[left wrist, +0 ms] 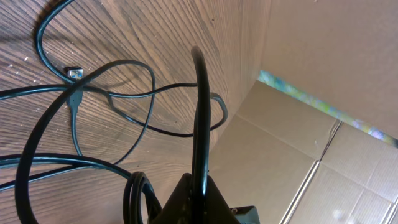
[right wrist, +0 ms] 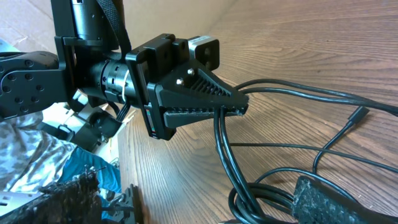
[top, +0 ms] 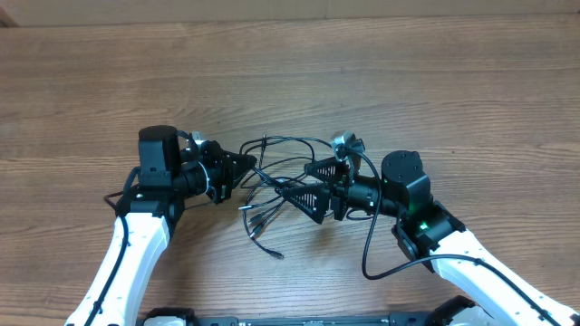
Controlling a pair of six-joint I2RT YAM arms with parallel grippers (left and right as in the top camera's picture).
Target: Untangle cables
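The cables (top: 272,186) lie as a loose black tangle on the wooden table between my two grippers, with plug ends (top: 258,231) trailing toward the front. My left gripper (top: 246,165) is shut on a strand at the tangle's left side. The left wrist view shows that cable (left wrist: 200,112) rising straight out of the closed jaws (left wrist: 199,190), and a small plug (left wrist: 74,73) lies on the wood beyond. My right gripper (top: 294,181) stands open around the tangle's right side. In the right wrist view a coil of cable (right wrist: 261,196) sits beside one rough finger pad (right wrist: 339,199), and the left gripper (right wrist: 233,106) pinches strands above.
A cardboard wall (left wrist: 323,68) stands past the far table edge. The right arm's own thicker wire (top: 370,244) loops on the table near its base. Off the table's near edge (right wrist: 124,162) there is blue cloth (right wrist: 93,177) and silvery clutter.
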